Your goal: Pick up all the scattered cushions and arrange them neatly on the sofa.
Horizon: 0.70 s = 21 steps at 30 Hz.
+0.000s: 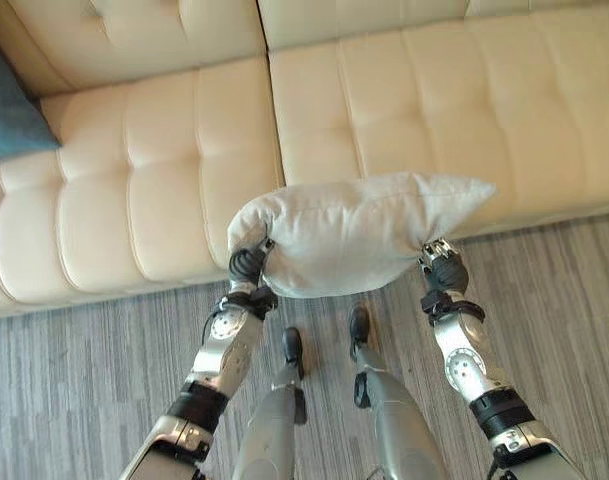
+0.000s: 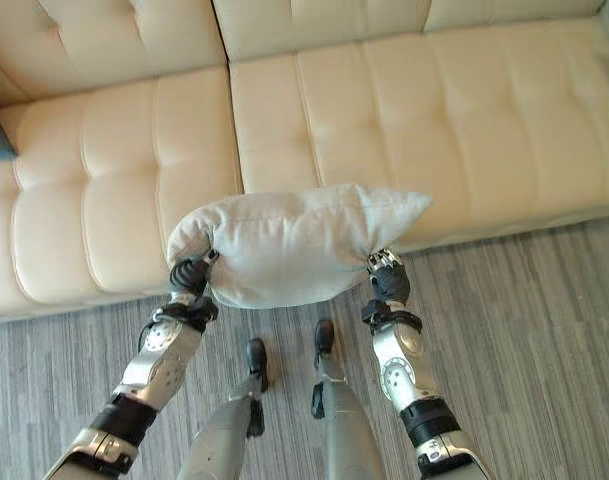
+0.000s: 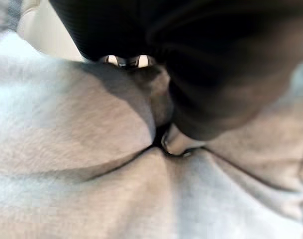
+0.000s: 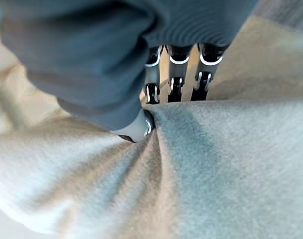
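Left eye view: a pale grey cushion [image 1: 359,232] hangs between both arms, above the cream sofa [image 1: 434,110] front edge — a blue cushion [image 1: 9,110] sits at its far left. Left wrist view: left robot hand [image 3: 178,142] pinches cloth. Right wrist view: right robot hand [image 4: 136,127] pinches too — soft, light, saggy; the ends suit gripping.

Cream tufted sofa [image 1: 384,100], teal cushion [image 1: 9,110] on its left end, grey striped floor [image 1: 74,390]
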Tool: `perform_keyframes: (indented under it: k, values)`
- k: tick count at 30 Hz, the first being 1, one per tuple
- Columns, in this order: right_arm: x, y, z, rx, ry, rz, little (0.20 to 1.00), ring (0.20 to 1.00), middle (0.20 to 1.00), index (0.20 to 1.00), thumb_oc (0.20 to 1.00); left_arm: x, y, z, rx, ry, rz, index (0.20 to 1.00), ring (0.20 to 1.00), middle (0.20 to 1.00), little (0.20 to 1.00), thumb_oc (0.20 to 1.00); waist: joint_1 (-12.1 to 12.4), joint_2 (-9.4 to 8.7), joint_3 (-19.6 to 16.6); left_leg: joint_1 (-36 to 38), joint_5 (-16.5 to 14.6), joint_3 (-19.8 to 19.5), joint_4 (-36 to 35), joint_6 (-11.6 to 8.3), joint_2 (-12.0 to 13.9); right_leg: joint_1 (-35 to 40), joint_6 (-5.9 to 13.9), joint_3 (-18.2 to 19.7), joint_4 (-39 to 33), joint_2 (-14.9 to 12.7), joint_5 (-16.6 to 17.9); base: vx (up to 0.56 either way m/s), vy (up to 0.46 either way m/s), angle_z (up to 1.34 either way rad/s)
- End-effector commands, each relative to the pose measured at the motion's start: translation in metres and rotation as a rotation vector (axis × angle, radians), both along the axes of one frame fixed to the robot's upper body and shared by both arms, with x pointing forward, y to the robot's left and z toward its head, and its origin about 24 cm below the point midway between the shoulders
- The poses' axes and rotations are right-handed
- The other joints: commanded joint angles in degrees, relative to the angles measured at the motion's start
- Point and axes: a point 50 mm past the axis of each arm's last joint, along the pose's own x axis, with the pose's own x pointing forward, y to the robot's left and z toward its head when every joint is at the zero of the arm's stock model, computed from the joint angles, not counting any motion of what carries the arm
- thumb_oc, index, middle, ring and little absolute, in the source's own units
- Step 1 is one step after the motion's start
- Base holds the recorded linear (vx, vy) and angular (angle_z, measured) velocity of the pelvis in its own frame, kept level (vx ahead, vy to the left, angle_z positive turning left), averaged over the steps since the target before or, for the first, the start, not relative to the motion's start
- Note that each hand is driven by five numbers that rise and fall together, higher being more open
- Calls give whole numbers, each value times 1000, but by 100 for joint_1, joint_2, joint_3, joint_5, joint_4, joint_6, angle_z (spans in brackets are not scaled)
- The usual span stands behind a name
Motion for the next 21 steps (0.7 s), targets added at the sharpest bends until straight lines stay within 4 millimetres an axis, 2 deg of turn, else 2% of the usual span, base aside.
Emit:
perform_keyframes:
  k: [1, 3, 4, 12, 16, 18, 20, 21]
  values:
    - [-8, 36, 17, -28, -134, 185, 200, 200, 200, 200, 200, -10, -30, 16, 30, -132, -195, 200, 200, 200, 200, 200, 141, -32, -663, 597, -115, -2, -347, -337, 91, 733, 700, 41, -56, -181, -713, 87, 75, 1]
    - [-12, 34, 11, -28, -115, 188, 200, 200, 200, 200, 200, -15, -25, 9, 25, -104, -189, 200, 200, 200, 200, 200, 152, -38, -703, 743, -147, -2, -347, -342, 95, 935, 705, 6, -146, -182, -715, 90, 65, 6]
    - [-19, 31, 2, -33, -78, 190, 200, 200, 200, 200, 200, -25, -18, -5, 31, -52, -185, 200, 200, 200, 200, 200, 180, -47, -843, 970, -234, -2, -347, -339, 84, 1237, 718, -8, -293, -164, -729, 74, 31, 11]
    - [-44, 23, -17, -84, -13, 221, 200, 200, 200, 200, 200, -52, 5, -29, 49, 50, -143, 200, 200, 200, 200, 200, 298, -87, -1227, 1555, -456, 35, -347, -345, 88, 1941, 743, -59, -558, -153, -813, 85, 16, 4]
    - [-55, 16, -19, -132, -4, 202, 200, 200, 200, 200, 200, -60, 5, -32, 68, 68, -147, 200, 200, 200, 200, 200, 285, -78, -1269, 1751, -489, -44, -347, -346, 145, 2193, 622, -58, -546, -96, -936, 48, -70, 1]
    - [-58, 12, -19, -170, 5, 185, 200, 200, 200, 200, 200, -62, 6, -33, 70, 74, -134, 200, 200, 200, 200, 200, 274, -79, -1168, 1825, -425, -115, -347, -343, 234, 2144, 489, 49, -207, -3, -1165, 10, -166, 14]
    - [-58, 9, -19, -185, 8, 175, 200, 200, 200, 200, 200, -62, 8, -32, 65, 72, -121, 200, 200, 200, 200, 200, 285, -90, -1124, 1865, -346, -137, -347, -343, 275, 2143, 434, 72, -121, 43, -1239, 15, -178, 5]
    - [-58, 7, -18, -200, 6, 165, 200, 200, 200, 200, 200, -63, 9, -33, 58, 76, -110, 200, 200, 200, 200, 200, 302, -130, -1061, 1808, -312, -168, -90, -344, 330, 2142, 372, 77, -34, 90, -1314, 19, -287, 2]
